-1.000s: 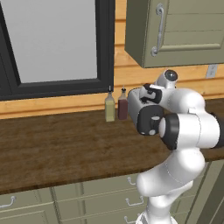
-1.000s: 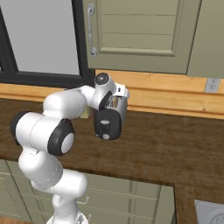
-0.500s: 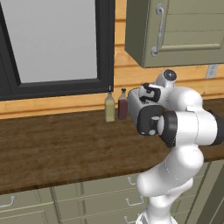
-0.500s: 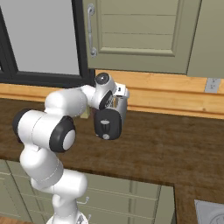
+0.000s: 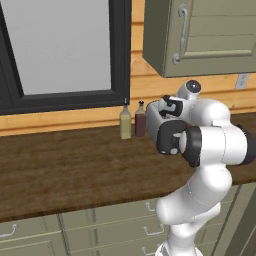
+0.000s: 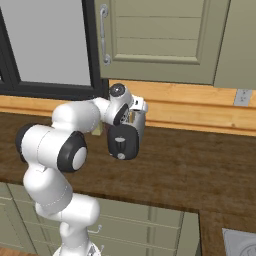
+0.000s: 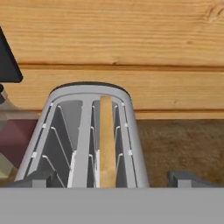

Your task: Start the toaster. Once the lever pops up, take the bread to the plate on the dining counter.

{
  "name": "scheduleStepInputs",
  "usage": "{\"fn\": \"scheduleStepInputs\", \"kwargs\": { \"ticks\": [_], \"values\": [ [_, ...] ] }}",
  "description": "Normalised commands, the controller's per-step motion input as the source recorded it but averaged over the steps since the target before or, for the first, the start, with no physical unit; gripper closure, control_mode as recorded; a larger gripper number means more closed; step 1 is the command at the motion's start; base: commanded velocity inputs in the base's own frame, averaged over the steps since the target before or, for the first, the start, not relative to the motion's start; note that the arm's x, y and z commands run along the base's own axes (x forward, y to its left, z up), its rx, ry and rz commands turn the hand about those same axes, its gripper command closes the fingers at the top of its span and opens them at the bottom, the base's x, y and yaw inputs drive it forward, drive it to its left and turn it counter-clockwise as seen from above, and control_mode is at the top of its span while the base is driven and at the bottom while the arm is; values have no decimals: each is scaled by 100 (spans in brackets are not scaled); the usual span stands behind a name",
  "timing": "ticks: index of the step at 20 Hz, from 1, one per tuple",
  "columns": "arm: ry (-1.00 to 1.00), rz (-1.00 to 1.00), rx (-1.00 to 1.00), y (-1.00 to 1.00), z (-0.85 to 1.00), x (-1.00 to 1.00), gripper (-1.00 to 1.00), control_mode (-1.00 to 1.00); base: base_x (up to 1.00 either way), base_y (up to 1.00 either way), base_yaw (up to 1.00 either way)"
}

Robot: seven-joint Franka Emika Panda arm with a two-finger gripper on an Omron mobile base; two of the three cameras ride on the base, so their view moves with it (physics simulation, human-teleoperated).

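Silver and dark grey, the toaster [image 7: 85, 135] sits at centre-bottom of the hand view with its two slots open upward; the bread [image 7: 106, 140], a pale tan slice seen edge-on, stands upright in the right-hand slot. In the right base view the toaster [image 6: 138, 131] shows just behind the wrist at frame centre, against the wood wall strip. In the left base view it is only partly hidden by the arm.

Gripper [image 7: 109, 177]: two dark fingertips [image 7: 37, 178] low in the hand view, one at each lower corner, straddling the toaster body with a wide gap between them (jaws spread, grasping nothing). Contact with the toaster sides cannot be judged.

Change against the frames from half a second and one second back: very little. Arm posture, wrist position over the toaster and base framing all match across both base views; no visible shift of the toaster.

Surroundings: dark brown wood-grain counter [image 5: 65, 170] with green drawer fronts below. Two bottles stand left of the wrist in the left base view, a pale olive bottle [image 5: 125, 123] and a dark red bottle [image 5: 140, 121], just beside each other. Green wall cabinet [image 5: 215, 35] at upper right, black-framed window [image 5: 60, 50] at upper left.
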Motion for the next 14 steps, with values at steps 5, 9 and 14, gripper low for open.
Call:
{"fn": "scheduleStepInputs", "kwargs": {
  "ticks": [5, 9, 14],
  "values": [
    [0, 0, 0, 0, -5, 0, -100, -100, 0, 0, 0],
    [0, 0, 0, 0, -1, 0, 100, -100, 0, 0, 0],
    [0, 0, 0, 0, -1, 0, 100, -100, 0, 0, 0]
  ]
}}
